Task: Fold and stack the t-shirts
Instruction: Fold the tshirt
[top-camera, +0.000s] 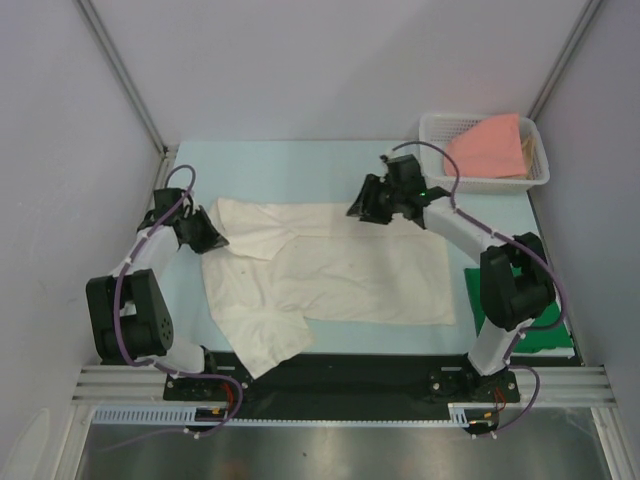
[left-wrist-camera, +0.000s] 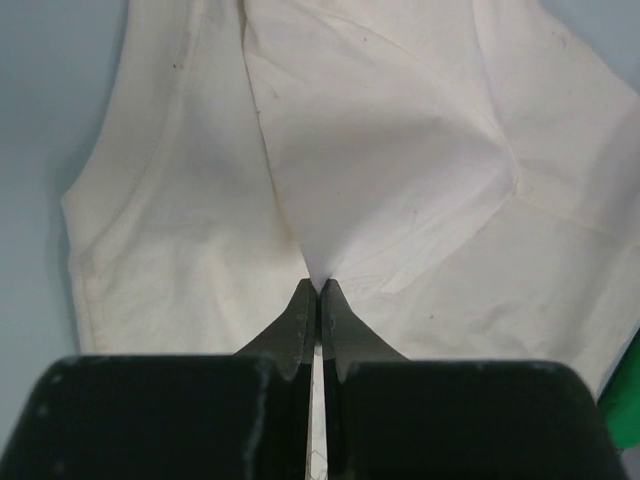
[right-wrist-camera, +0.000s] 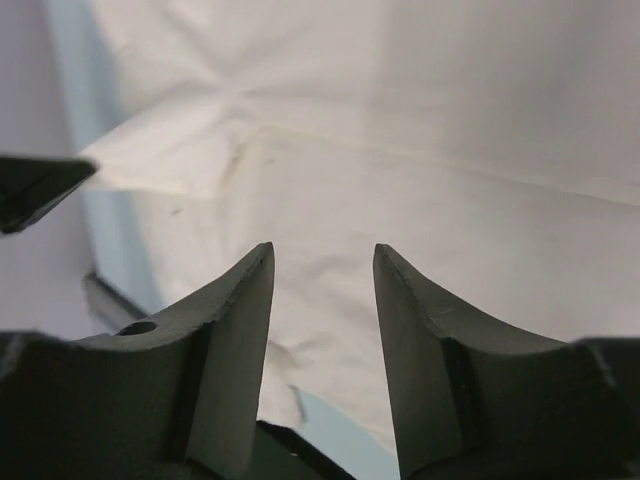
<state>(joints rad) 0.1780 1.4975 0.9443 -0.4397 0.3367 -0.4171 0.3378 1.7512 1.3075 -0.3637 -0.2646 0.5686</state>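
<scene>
The cream-white t-shirt (top-camera: 340, 275) lies spread across the table, its left part folded over and a sleeve hanging toward the front edge. My left gripper (top-camera: 215, 240) is shut on its left side. In the left wrist view the cloth (left-wrist-camera: 400, 150) rises into a pinched peak at the closed tips of the left gripper (left-wrist-camera: 319, 288). My right gripper (top-camera: 358, 212) hovers over the shirt's far edge. Seen from the right wrist, this gripper (right-wrist-camera: 322, 255) is open, with only the shirt (right-wrist-camera: 450, 150) below. The salmon-pink t-shirt (top-camera: 490, 145) lies in the basket. The dark green t-shirt (top-camera: 545, 335) lies by the right arm's base.
A white lattice basket (top-camera: 435, 125) stands at the back right corner. Grey walls close in the table at the back and on both sides. A black strip runs along the near edge between the arm bases.
</scene>
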